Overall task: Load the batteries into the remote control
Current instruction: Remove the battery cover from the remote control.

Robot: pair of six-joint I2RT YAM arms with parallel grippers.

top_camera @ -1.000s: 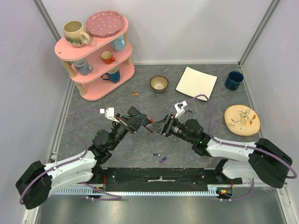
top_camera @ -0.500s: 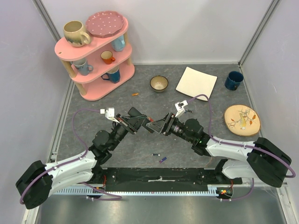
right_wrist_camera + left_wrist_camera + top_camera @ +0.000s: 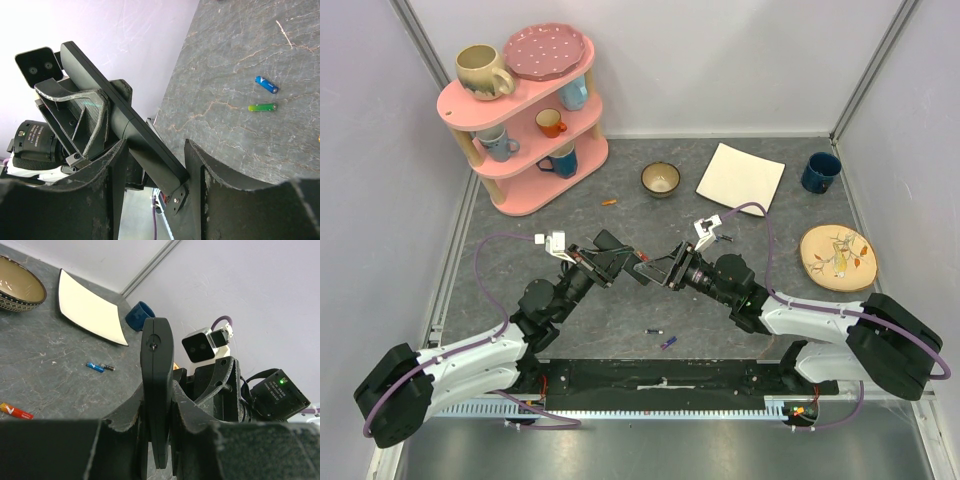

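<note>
The remote control (image 3: 156, 360) is a slim black bar. My left gripper (image 3: 157, 407) is shut on it across its thin sides and holds it above the table, edge-on to the left wrist camera. In the top view the left gripper (image 3: 623, 262) and right gripper (image 3: 656, 270) meet at the middle, with the remote (image 3: 641, 264) between them. In the right wrist view the remote (image 3: 135, 130) runs slantwise between my right gripper's (image 3: 154, 150) spread fingers, its end close against them. Blue (image 3: 266, 85) and green (image 3: 262, 107) batteries lie on the table. An orange battery (image 3: 609, 203) lies near the shelf.
A pink three-tier shelf (image 3: 525, 190) with mugs stands at the back left. A small bowl (image 3: 661, 179), a white square plate (image 3: 740, 178) and a dark blue mug (image 3: 820, 171) sit at the back. A patterned wooden plate (image 3: 837, 257) lies on the right. Two more batteries (image 3: 99, 367) lie near the white plate.
My right gripper has edged a little to the left, closer onto the remote's end. The left arm and the remote have stayed almost still.
</note>
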